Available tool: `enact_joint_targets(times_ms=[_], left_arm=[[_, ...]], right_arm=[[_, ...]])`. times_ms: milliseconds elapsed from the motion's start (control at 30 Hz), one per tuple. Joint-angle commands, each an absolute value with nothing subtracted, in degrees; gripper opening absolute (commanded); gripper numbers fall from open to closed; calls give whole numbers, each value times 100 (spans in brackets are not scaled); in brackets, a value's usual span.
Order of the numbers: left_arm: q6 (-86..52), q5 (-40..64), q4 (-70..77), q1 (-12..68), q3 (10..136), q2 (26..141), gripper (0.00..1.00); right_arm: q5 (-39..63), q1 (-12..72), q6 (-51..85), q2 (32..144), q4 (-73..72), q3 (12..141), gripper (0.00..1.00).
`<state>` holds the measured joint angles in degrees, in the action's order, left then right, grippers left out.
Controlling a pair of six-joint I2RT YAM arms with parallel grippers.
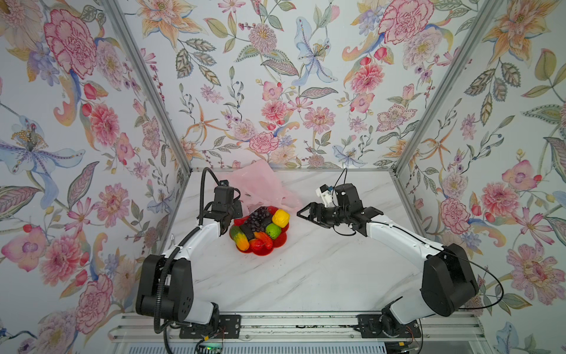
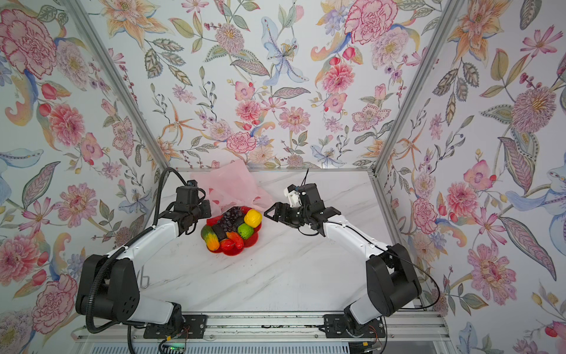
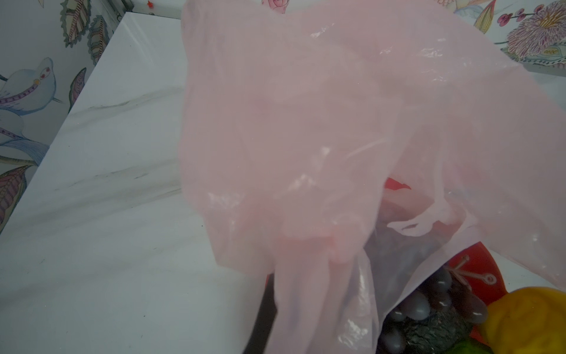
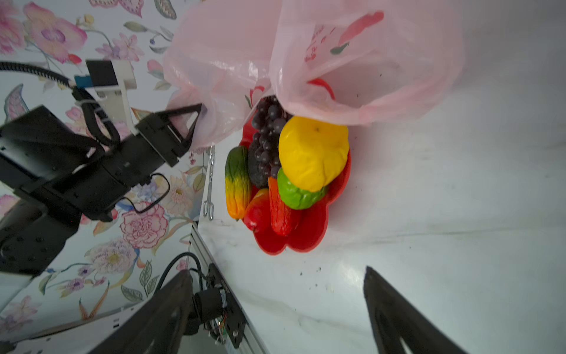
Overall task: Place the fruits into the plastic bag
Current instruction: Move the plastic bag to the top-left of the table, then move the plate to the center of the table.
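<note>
The fruits lie heaped on a red flower-shaped plate: dark purple grapes, a yellow ribbed one, a green round one, a red one, an orange one and a green-orange one. Behind them the pink plastic bag is lifted, its lower edge draped over the grapes. My left gripper is shut on the bag's left edge; pink film hides most of its fingers. My right gripper hangs open to the right of the plate, holding nothing.
Floral walls close in the white marble table at the back and on both sides. Small metal tongs lie near the table's left edge beside the plate. Both arm bases sit on a rail at the front.
</note>
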<state>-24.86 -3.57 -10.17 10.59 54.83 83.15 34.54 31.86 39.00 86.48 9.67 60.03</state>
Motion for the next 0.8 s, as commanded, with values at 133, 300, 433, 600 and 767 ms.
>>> enact_joint_targets(times_ms=[133,300,433,600,767], left_arm=[[-2459,-220,-945,1109,5344,8103,0],[-2479,-160,-958,1106,5370,8129,0],[-2495,-145,-967,1107,5388,8142,0],[-2503,-193,-985,1107,5396,8104,0],[-2488,-246,-1012,1107,5379,8033,0]], right_arm=[[3190,3902,3884,9356,1035,5739,72],[2929,4116,4018,9993,1018,6325,57],[2621,4222,4053,10391,1401,6842,48],[2355,4230,4166,10739,1662,7281,44],[2216,4233,4106,11065,2162,7771,39]])
